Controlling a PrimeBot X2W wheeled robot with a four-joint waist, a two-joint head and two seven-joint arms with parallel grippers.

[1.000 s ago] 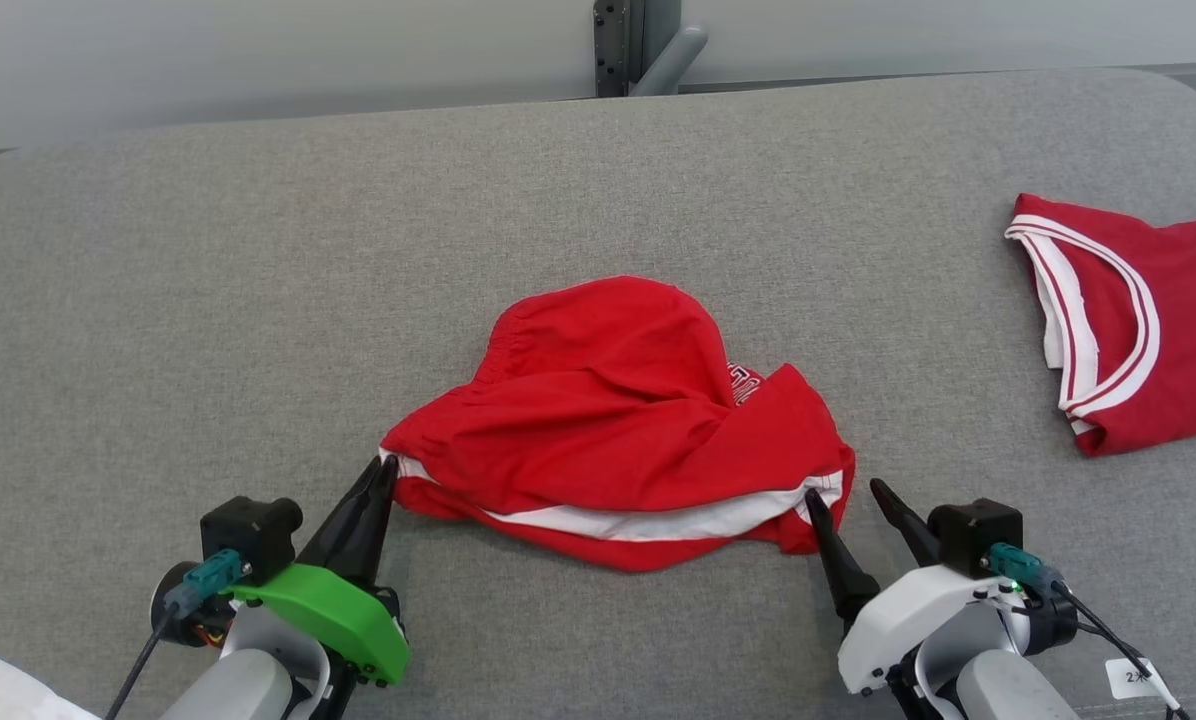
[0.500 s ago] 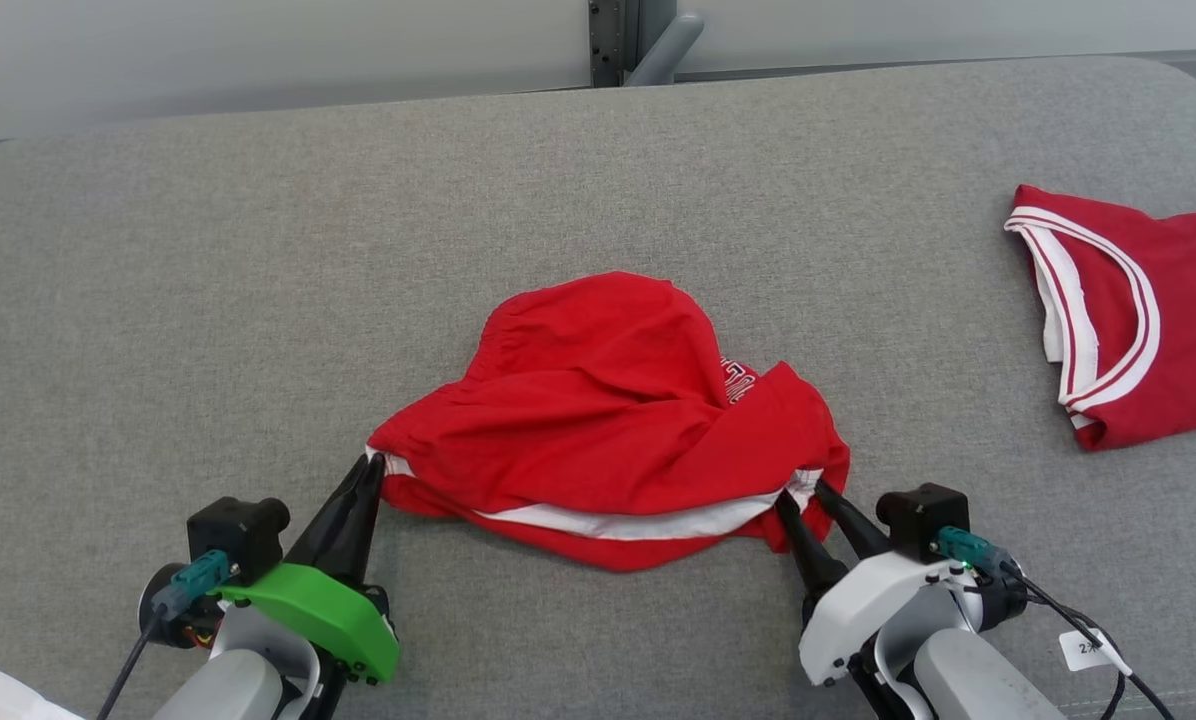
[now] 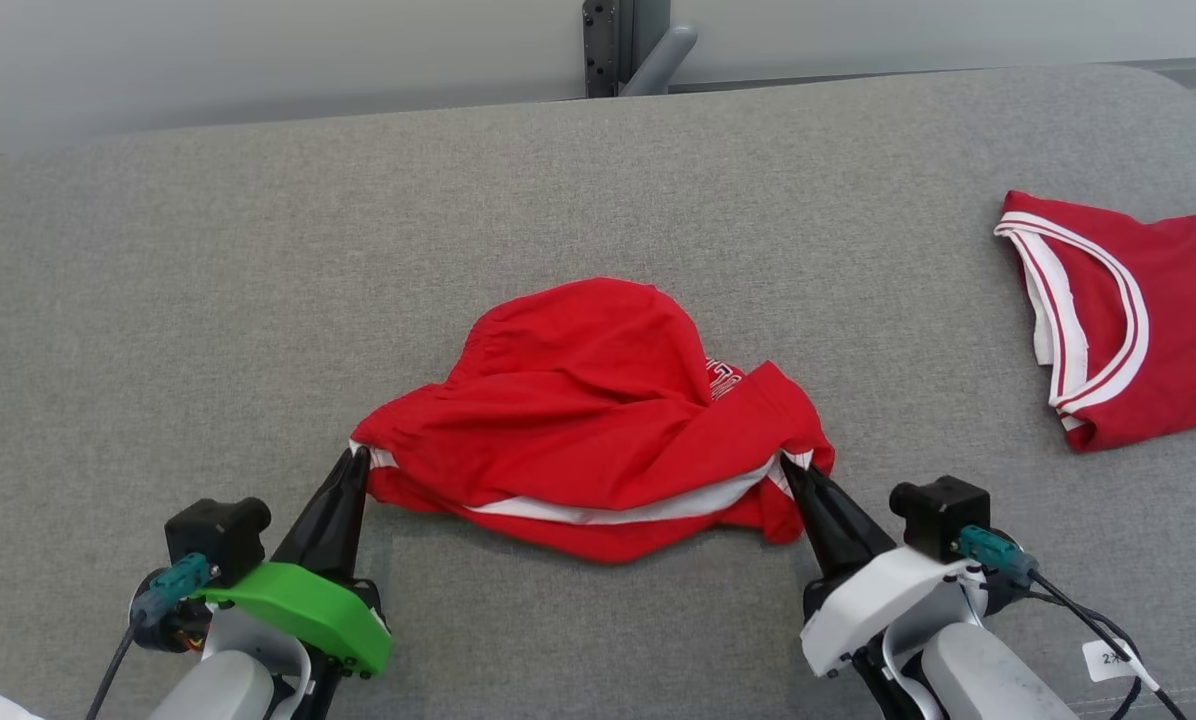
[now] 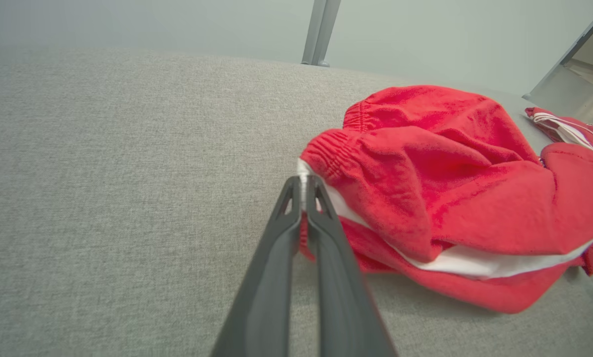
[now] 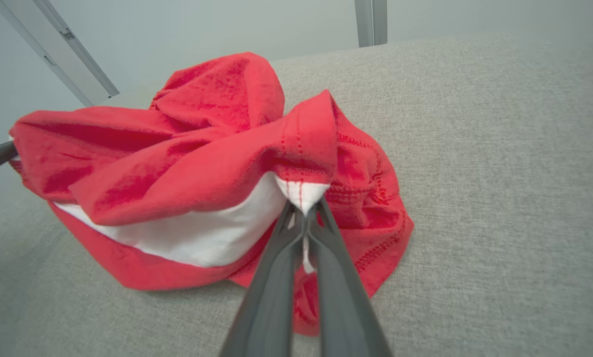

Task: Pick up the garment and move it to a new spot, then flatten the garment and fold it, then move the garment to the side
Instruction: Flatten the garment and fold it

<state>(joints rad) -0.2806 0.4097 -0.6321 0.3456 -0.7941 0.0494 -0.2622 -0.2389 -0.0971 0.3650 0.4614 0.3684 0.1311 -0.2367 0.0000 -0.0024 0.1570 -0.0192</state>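
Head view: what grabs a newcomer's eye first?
The crumpled red shorts in the middle of the grey cushion, bright against it. The left gripper and right gripper each have their jaws shut on a white-trimmed near corner of the shorts, one at each end. A red jersey with white trim lies flat at the far right edge.

garment [image 3: 578,420]: red cloth, matt, creased, white trim | cushion [image 3: 258,300]: grey woven fabric, coarse, matt | green wrist cover [image 3: 298,605]: smooth plastic
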